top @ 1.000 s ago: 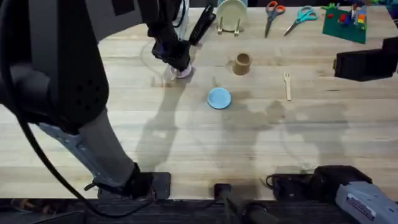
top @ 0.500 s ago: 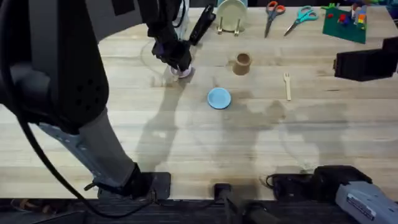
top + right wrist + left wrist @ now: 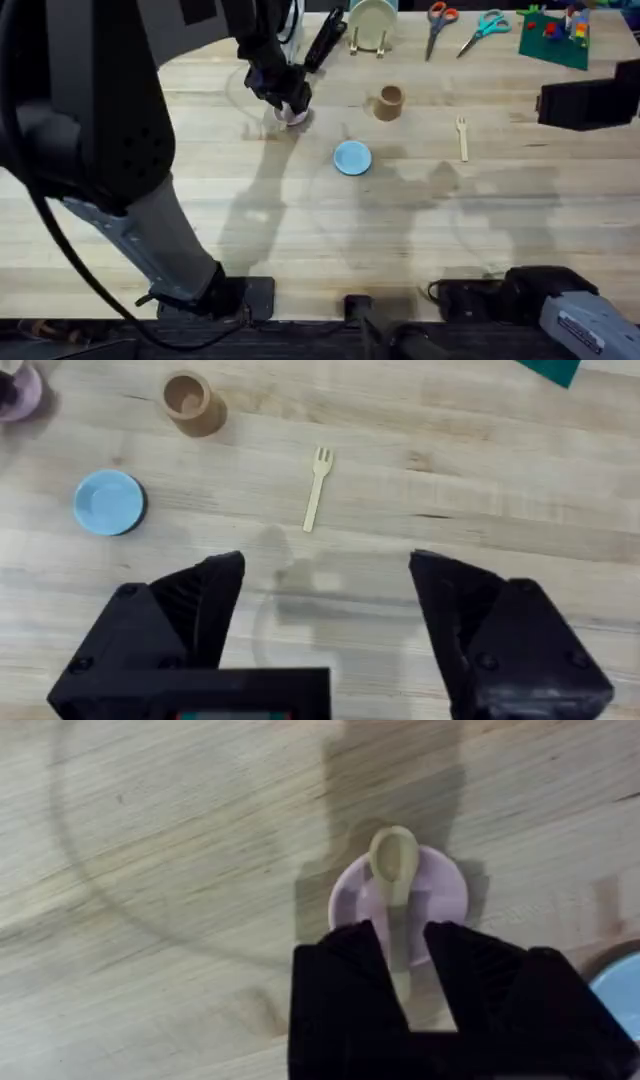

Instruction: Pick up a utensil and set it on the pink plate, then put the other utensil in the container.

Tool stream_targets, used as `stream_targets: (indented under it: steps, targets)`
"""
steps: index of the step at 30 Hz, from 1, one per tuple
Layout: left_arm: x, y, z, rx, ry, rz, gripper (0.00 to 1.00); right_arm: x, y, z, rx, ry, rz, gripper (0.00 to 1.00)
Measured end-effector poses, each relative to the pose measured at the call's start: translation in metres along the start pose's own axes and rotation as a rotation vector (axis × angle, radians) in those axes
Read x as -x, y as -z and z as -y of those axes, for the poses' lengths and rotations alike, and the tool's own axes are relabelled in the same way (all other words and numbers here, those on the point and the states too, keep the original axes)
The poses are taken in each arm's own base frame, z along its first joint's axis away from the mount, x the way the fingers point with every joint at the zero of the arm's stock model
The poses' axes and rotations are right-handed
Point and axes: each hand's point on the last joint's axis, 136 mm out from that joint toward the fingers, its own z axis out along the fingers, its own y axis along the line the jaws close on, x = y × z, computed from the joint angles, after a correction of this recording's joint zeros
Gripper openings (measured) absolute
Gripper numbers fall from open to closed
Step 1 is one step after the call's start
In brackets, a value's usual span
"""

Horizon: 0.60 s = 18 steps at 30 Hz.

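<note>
Nearest the bases, bare wooden counter point(image 3: 330, 250). Farther out, mid-counter, a blue plate point(image 3: 352, 157). To its right, well apart, a wooden fork point(image 3: 462, 137) lying flat, prongs pointing away from the bases. Beyond the blue plate, a brown cup point(image 3: 389, 102) standing upright. Right pincer point(image 3: 325, 605) spread wide, pinching nothing, above bare wood to the right of the fork. Left of the cup, the pink plate point(image 3: 440, 885) with the wooden spoon point(image 3: 394, 870) lying on it, bowl near the rim. Left pincer point(image 3: 405, 945) over the plate, black fingers point(image 3: 345, 970) apart either side of the spoon handle; contact not clear. At the far edge, a cream plate point(image 3: 372, 20) in a rack, two scissors point(image 3: 437, 20).
</note>
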Motion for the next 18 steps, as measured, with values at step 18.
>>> stream_targets:
  steps: [18]
  targets:
    - [-0.004, 0.135, 0.013, -0.005, -0.018, 0.229, 0.686, 0.0, 0.0, 0.0, 0.0, 0.0, 0.0, 0.995]
